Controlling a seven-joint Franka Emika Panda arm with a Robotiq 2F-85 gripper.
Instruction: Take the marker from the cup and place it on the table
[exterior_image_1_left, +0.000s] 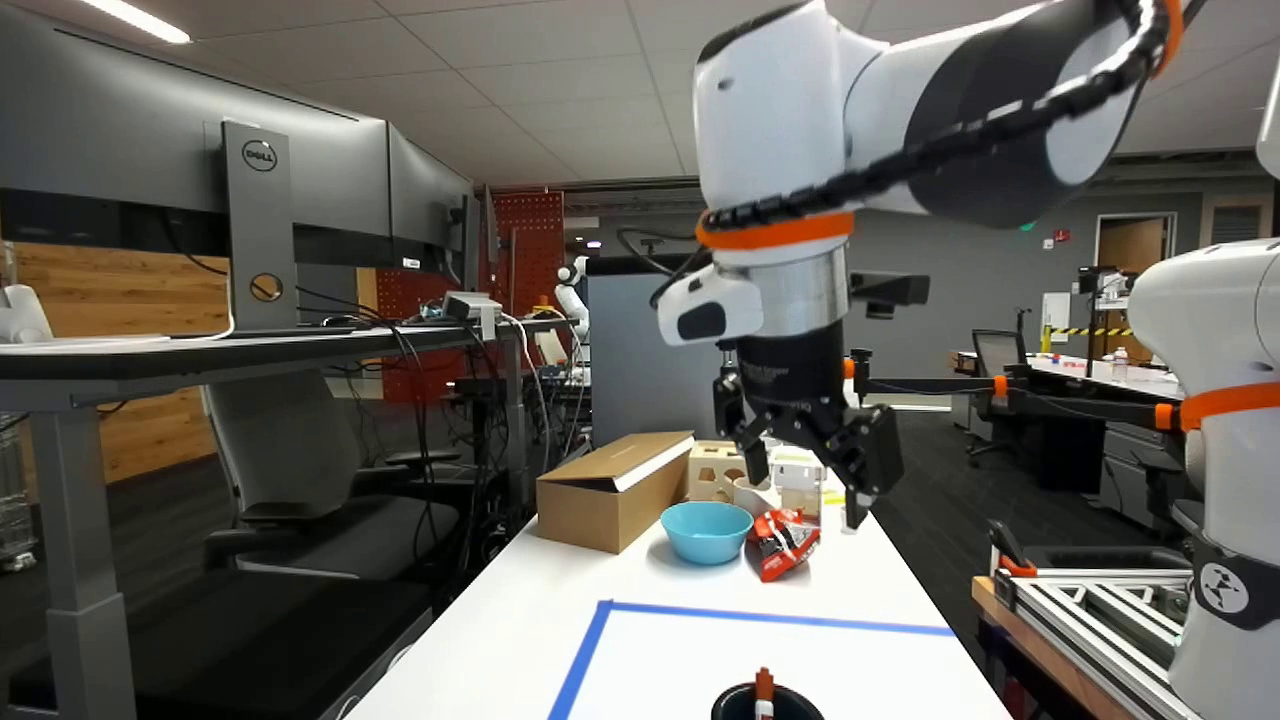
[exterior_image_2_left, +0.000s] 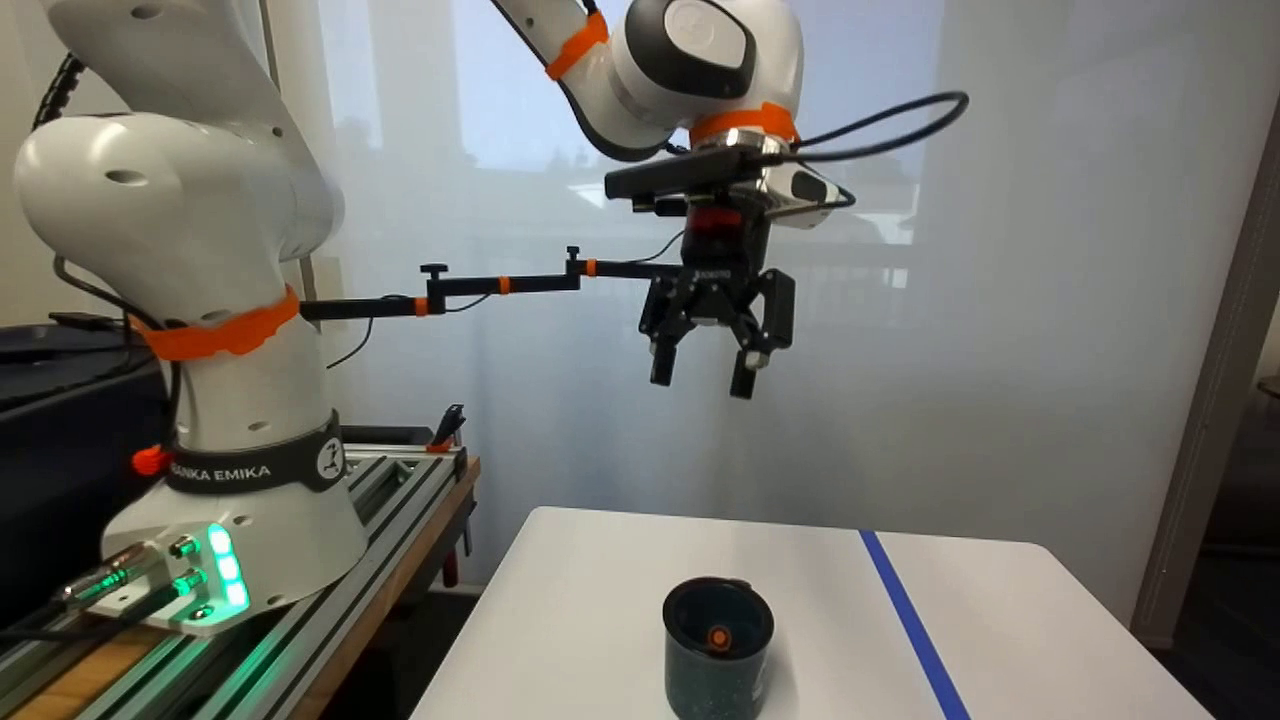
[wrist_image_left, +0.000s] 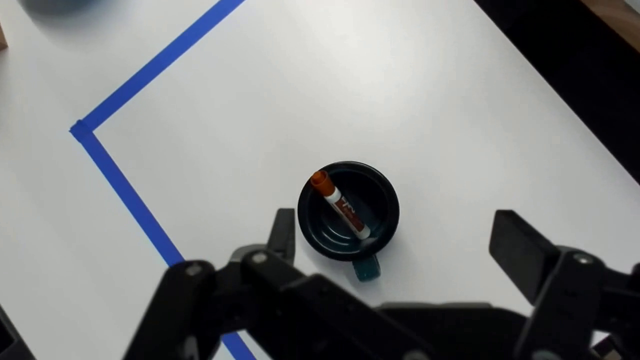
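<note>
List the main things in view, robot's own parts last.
marker: one, orange-capped, inside the cup
cup: one, dark teal, on the table
table: one, white, under the cup
tape strips: at least two, blue, on the table
packet: one, red, on the table
bowl: one, light blue, beside the packet
cardboard box: one, brown, beside the bowl
monitors: at least two, grey, on the desk
gripper: one, black, open, above the table
arm: one, mostly white, bearing the gripper

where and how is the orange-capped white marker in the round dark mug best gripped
Probably by the brownish-orange cap, coming down from above: the white-bodied marker leans in the dark teal mug, cap end uppermost by the rim, other end inside. The black pincer, open, should close across the marker's narrow width.
</note>
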